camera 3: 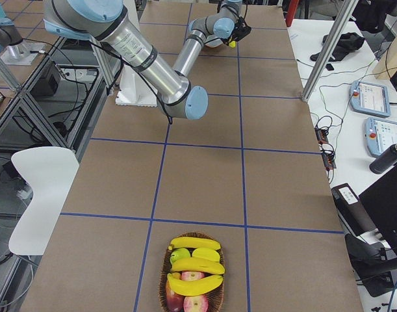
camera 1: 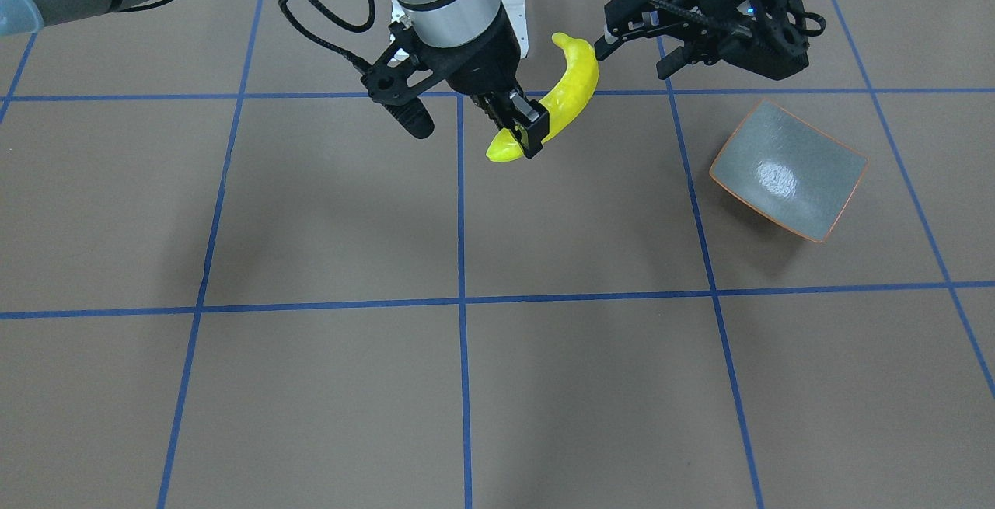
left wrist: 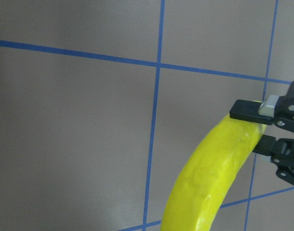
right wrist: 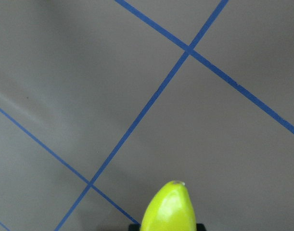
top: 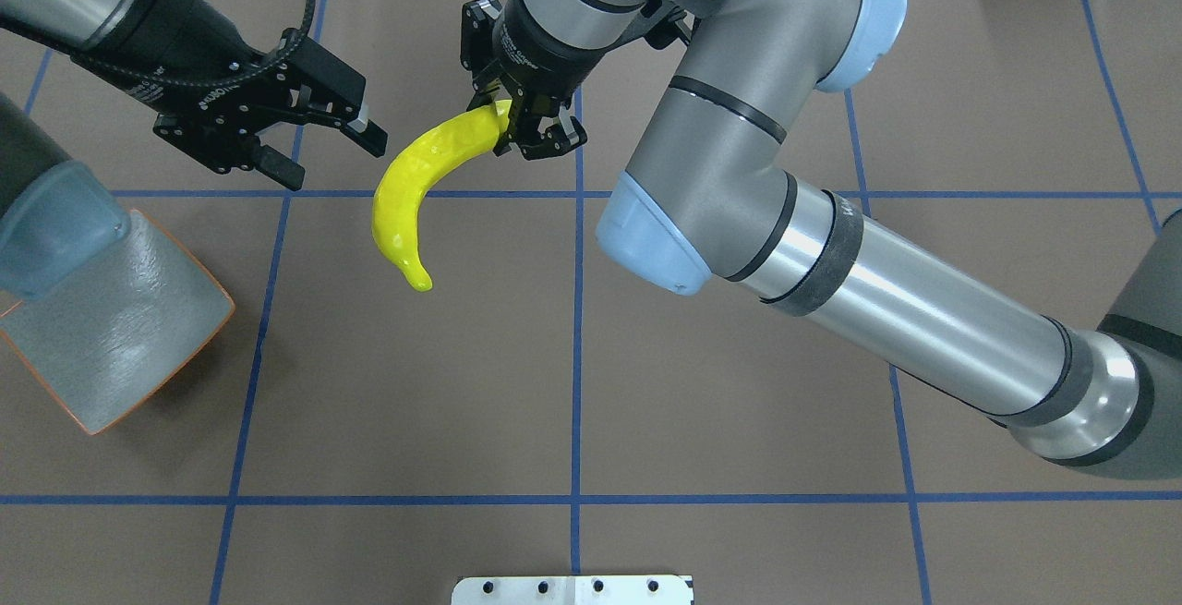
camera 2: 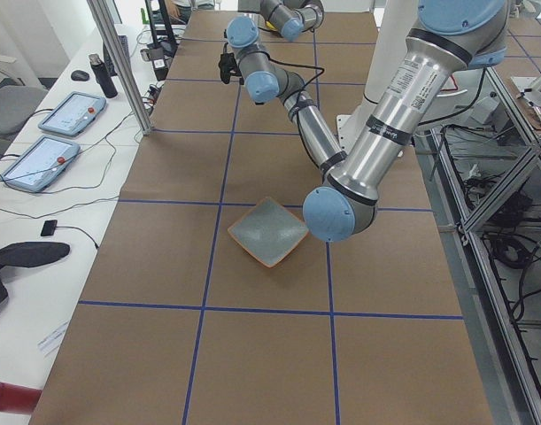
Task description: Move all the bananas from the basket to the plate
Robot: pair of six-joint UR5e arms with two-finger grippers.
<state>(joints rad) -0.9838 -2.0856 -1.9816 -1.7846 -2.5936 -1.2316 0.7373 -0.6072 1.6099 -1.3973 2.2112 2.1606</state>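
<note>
- My right gripper (camera 1: 522, 130) was clamped on one end of a banana (camera 1: 571, 85), which hung in the air above the table (camera 1: 326, 214), well apart from the basket (camera 3: 164, 268) at the far end.
- My left gripper (camera 1: 631, 58) stood with its jaws apart just beside the banana's free, tapered end; I could not tell whether a fingertip touched it.
- The banana's skin looked glossy and even, so I judged it light, stiff and rather slippery, probably a moulded imitation and not fragile.
- Held at the very end, it seemed likely to swing or twist in the pads. I judged the thick middle of the curve the safer place to take hold, across its narrow width.
- I counted one banana in my grip and three plain yellow bananas in the basket. A fourth yellowish piece lay between them, too small to name.
- Red fruit and one small green piece lay in the basket too.
- There was one plate (camera 1: 785, 171), near my left gripper, with no banana on it.
</note>
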